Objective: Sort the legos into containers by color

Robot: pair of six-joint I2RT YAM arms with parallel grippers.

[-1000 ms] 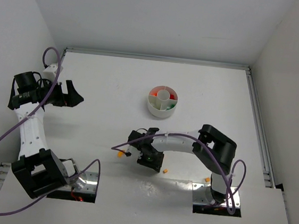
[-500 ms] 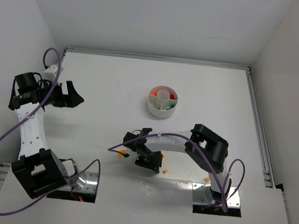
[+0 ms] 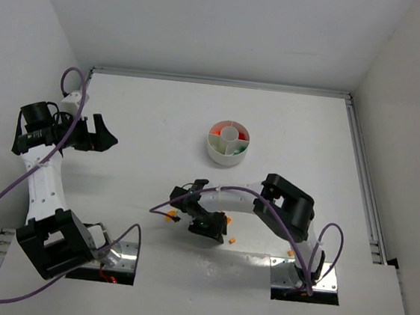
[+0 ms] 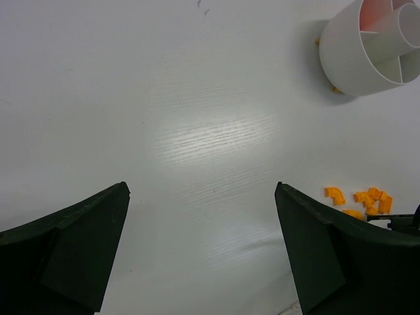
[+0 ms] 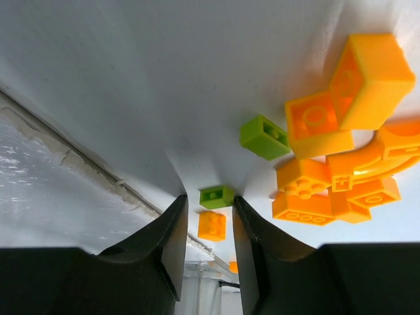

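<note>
Your right hand narrow, tips straddling green lego beside orange legos on desk, singling it out; grip you cannot tell. Left hand wide, idle aside.

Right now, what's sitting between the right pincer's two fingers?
A small green brick sits between the right pincer's fingertips, an orange brick just past it. The right wrist view shows this.
</note>
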